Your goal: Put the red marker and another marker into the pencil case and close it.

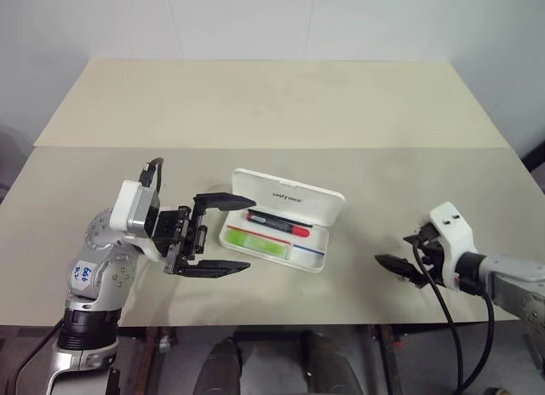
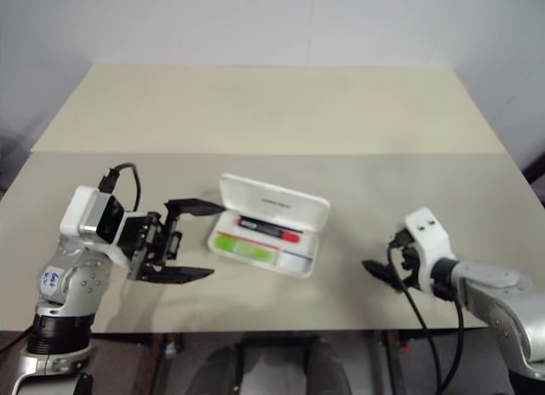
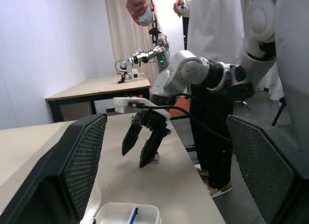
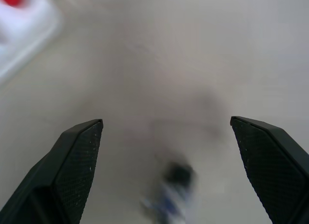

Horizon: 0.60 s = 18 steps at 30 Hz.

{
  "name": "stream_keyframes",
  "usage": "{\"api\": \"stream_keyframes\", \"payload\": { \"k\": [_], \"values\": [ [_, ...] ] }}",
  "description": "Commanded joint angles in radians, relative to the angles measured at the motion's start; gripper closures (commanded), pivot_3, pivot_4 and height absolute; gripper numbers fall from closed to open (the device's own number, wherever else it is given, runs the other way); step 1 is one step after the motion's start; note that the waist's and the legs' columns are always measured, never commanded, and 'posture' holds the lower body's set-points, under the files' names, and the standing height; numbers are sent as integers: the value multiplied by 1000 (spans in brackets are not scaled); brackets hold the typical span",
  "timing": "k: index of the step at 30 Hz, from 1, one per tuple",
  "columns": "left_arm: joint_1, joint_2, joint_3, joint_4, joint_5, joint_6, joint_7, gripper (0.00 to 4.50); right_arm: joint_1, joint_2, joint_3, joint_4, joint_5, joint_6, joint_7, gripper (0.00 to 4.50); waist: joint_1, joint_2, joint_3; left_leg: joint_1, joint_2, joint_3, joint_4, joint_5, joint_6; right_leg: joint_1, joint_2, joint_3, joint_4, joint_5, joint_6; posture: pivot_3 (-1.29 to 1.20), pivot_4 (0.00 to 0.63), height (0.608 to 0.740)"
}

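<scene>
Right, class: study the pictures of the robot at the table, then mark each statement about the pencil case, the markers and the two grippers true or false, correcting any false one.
1. The pencil case lies open on the table. True.
2. The red marker lies on the table outside the case. False: it lies inside the case.
3. The green highlighter lies inside the case. True.
4. The left gripper is shut on the lid. False: it is open, beside the case, holding nothing.
5. The right gripper is open and empty. True.
</scene>
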Motion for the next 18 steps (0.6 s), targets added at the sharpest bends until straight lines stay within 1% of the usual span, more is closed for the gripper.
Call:
{"api": "stream_keyframes", "payload": {
  "k": [1,3,9,13,16,18],
  "values": [
    [-21,2,-5,4,2,-10,-19,252,53,23,-92,-50,33,1,-3,26,-4,0,0,1,0,0,0,0,0,1,0,0,-1,0,0,0,150,740],
    [-30,1,-6,12,3,-9,-21,252,88,32,-103,-65,35,-5,-4,26,-5,0,0,3,0,0,0,0,0,4,0,0,-2,1,-1,0,150,740],
    [-45,-6,-14,24,15,-13,-25,252,132,66,-76,-29,21,-15,-26,26,-4,0,0,3,0,0,0,0,0,4,0,0,-3,1,-2,0,150,740],
    [-49,-9,-15,24,17,-14,-22,252,126,69,-25,7,-9,-35,-37,26,-6,-1,-1,3,0,0,-1,0,0,4,0,0,-4,1,-2,0,150,740],
    [-43,-7,-11,13,12,-10,-18,252,112,57,43,63,-54,-2,-78,26,-10,-7,-4,4,0,0,-1,0,0,5,0,0,-5,2,-2,0,150,740],
    [-36,-2,-7,6,8,-8,-17,252,114,51,55,78,-70,20,-95,419,-10,-12,-7,8,1,0,-1,0,0,8,0,0,-6,2,-4,0,150,740]
  ]
}}
